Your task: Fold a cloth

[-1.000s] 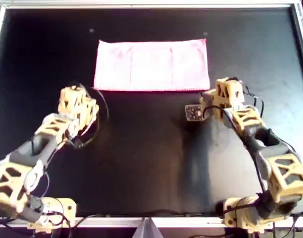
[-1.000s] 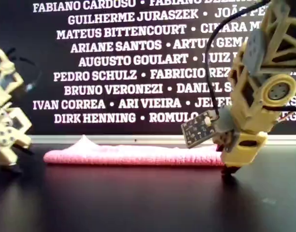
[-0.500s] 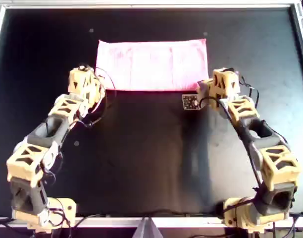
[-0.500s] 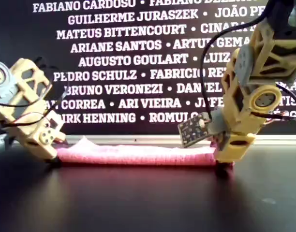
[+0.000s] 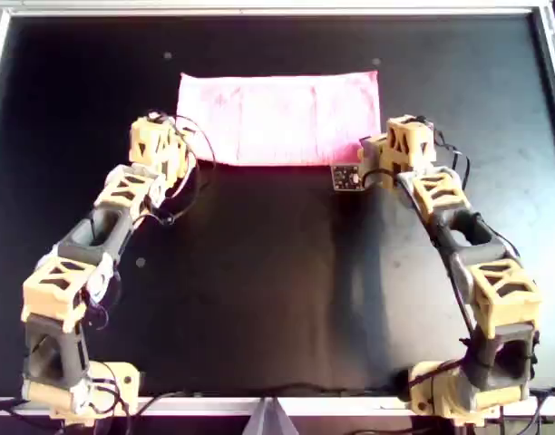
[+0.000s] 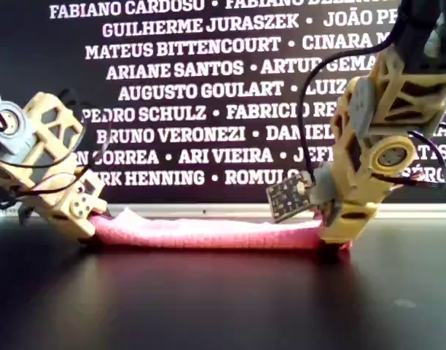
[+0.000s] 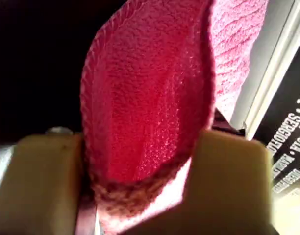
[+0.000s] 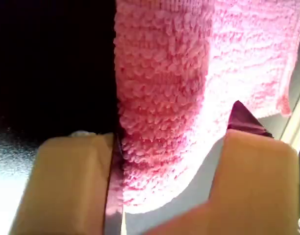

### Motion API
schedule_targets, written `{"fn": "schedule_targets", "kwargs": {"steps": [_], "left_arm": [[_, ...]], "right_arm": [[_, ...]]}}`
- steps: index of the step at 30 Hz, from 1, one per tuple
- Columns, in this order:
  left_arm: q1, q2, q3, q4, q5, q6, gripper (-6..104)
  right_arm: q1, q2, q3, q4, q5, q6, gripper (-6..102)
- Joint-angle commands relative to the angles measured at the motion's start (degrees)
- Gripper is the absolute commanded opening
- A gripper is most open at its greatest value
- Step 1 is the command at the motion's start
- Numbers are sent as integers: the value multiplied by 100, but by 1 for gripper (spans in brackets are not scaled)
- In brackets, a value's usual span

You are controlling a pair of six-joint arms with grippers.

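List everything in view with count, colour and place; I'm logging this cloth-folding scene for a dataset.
cloth: one, pink, folded strip at the far side of the table in the overhead view
table: one, black top with pale rim, under everything
wall with names: one, black with white lettering, behind the table in the exterior view
left hand: one, beige, cloth edge between its fingers
right hand: one, beige, cloth edge between its fingers
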Motion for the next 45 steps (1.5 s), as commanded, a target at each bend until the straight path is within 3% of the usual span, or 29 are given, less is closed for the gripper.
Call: {"fn": "schedule_targets", "kwargs": {"steps": [1, 11, 16, 19, 22, 26, 28, 38, 45], "left_arm": [[-114, 9, -132, -18, -53, 26, 70], [-123, -79, -149, -9, -53, 26, 69], [-114, -79, -149, -9, -53, 26, 65], [-105, -70, -149, -9, -44, 26, 51], [-62, 9, -149, -9, 62, 9, 30], [-123, 26, -149, -18, 62, 0, 3], [-132, 26, -149, -18, 62, -62, -4], [-141, 149, 18, 97, 62, 18, -1], [-132, 1644, 1433, 105, 62, 18, -1]], "right_arm": [[35, 132, -404, -141, -44, -18, 85], [35, 132, -404, -141, -53, -18, 83], [35, 132, -404, -149, -53, -18, 62], [35, 141, -404, -149, -53, -18, 41], [9, 211, -404, -149, -44, -18, 23], [9, 237, -404, -158, -44, 70, 5], [18, 255, -404, -158, -44, 70, -1], [26, 501, -132, -114, -53, 70, -2], [26, 2514, 1538, -114, -53, -18, -2]]}}
